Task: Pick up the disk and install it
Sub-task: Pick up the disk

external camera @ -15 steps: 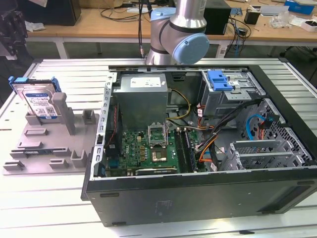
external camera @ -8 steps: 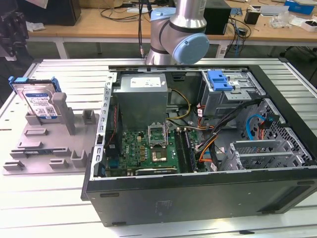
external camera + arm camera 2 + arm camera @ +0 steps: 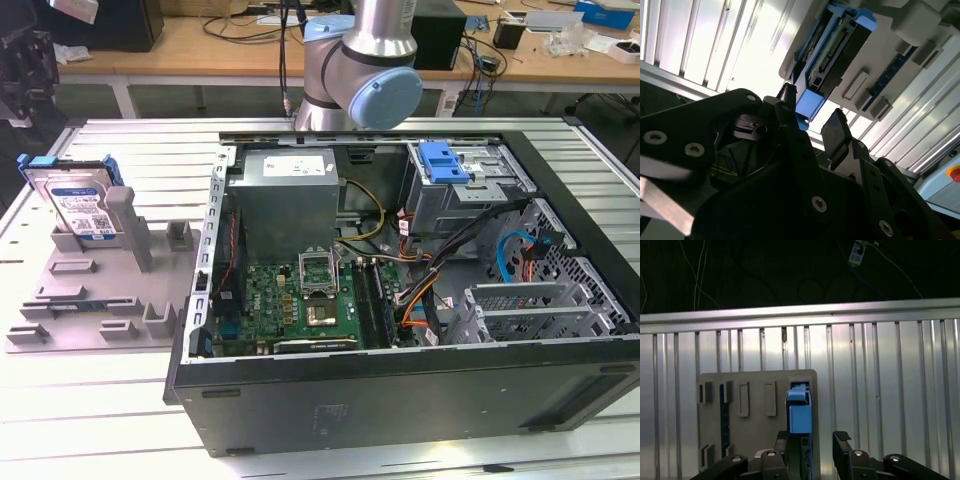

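- Disk [image 3: 78, 205] stood on edge in grey holder [image 3: 95, 300], on exterior view's left of open PC case [image 3: 400, 400].
- Gripper [image 3: 812, 442] faced down twd disk's blue frame end in both wrist views, clear of it.
- Jaws released, part open, nothing held.
- Arm [image 3: 360, 70] joints sat behind case.

One disk [image 3: 78, 205], one grey tray [image 3: 90, 300], one computer case [image 3: 400, 400]. Inside the case: one green board [image 3: 290, 300], one grey power box [image 3: 285, 195], one blue clip [image 3: 443, 160], one blue wire [image 3: 520, 245], one bunch of thin wires [image 3: 420, 275]. One robot arm [image 3: 365, 60]. One gripper [image 3: 812, 442] with two black fingers [image 3: 842, 442].
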Robot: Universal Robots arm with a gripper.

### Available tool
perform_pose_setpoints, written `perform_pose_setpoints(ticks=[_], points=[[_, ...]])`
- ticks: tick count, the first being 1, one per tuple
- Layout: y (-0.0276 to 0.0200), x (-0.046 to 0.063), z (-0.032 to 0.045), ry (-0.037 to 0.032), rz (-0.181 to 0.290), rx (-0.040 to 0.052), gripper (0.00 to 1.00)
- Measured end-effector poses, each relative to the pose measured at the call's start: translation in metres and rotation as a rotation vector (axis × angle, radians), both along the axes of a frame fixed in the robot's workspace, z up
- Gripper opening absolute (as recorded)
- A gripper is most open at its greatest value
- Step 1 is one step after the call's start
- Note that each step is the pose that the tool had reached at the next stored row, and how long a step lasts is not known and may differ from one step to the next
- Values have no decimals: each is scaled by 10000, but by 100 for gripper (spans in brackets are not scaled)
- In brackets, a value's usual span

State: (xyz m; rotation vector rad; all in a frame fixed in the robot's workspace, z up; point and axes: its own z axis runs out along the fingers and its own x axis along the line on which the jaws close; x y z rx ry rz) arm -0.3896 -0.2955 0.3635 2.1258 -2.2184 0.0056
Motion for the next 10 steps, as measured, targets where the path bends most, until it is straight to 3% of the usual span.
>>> perform_pose_setpoints(ticks=[7, 10], points=[[-39, -60, -49, -3, 2, -74, 48], [-47, -59, -91, -117, 3, -85, 48]])
